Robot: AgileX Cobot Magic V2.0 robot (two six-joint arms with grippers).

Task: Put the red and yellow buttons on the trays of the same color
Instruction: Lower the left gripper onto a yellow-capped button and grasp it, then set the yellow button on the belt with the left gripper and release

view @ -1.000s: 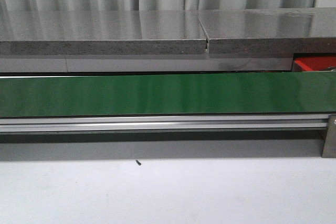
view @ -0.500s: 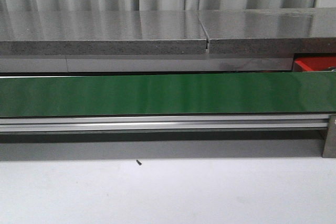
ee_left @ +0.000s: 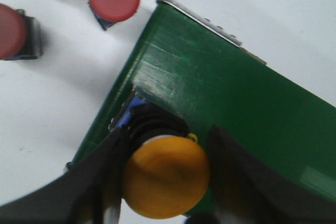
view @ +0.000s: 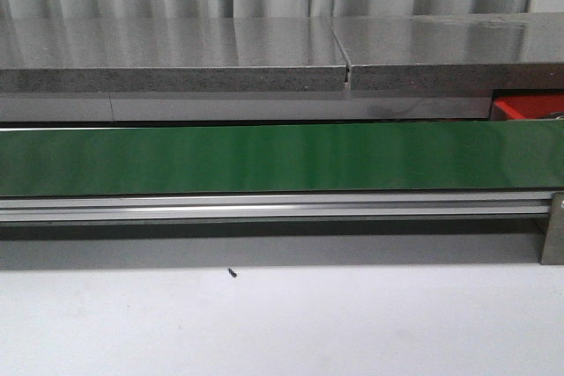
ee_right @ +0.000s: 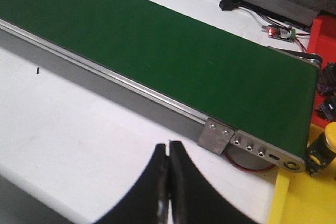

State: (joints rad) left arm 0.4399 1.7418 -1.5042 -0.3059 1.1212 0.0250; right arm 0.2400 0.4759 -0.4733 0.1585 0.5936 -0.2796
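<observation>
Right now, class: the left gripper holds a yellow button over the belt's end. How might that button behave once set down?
The yellow button looks rigid plastic, so unlikely to flex. Its broad domed cap over a narrower dark body suggests top-heaviness; it may tip on the green belt. If tipped, the round cap could roll.

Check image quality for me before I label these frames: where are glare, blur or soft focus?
Front view: sharp, pale sheen streaks on the green belt and grey slabs. Left wrist view: yellow button and claw fingers soft, belt end glaring. Right wrist view: belt crisp, shut right claw blurred.
</observation>
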